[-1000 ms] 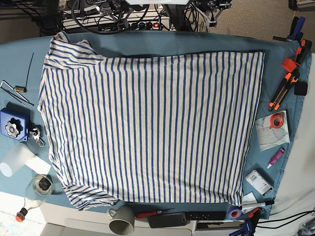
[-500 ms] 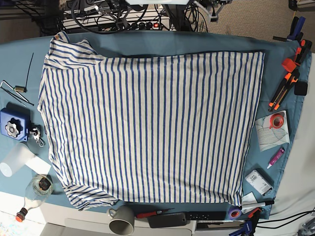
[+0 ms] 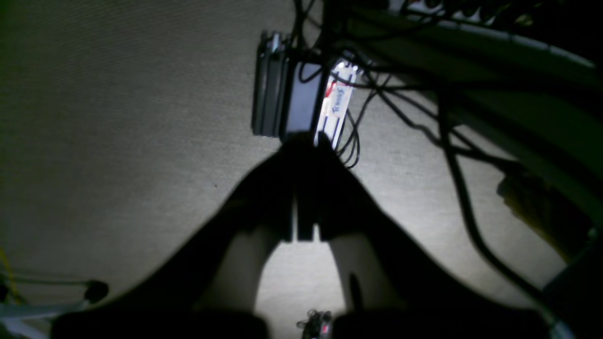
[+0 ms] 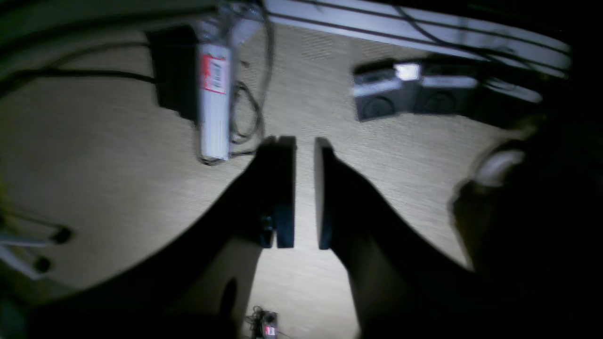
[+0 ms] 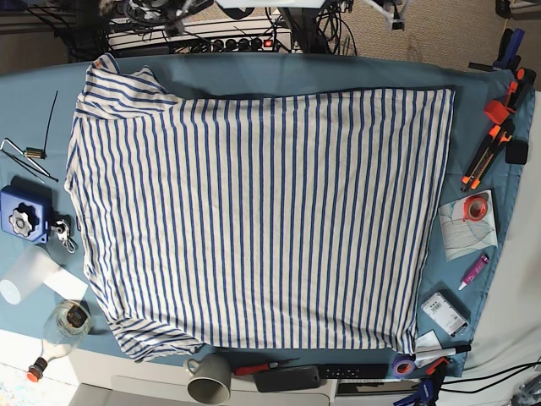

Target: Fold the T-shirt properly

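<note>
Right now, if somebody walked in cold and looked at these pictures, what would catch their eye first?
The striped T-shirt, spread flat and unfolded, covers most of the teal table cloth. Around it sits clutter: a grey mug at the near edge and orange clamps on the right. Both wrist views point at carpet and cables: the left gripper is shut, the right gripper shows a narrow gap with nothing in it.

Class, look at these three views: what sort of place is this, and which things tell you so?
Most likely a robotics lab or workshop bench. A striped T-shirt lies spread on a teal table cloth, ringed by clamps, tape rolls and other tools, with tangled cables behind the table and a carpeted floor below.
</note>
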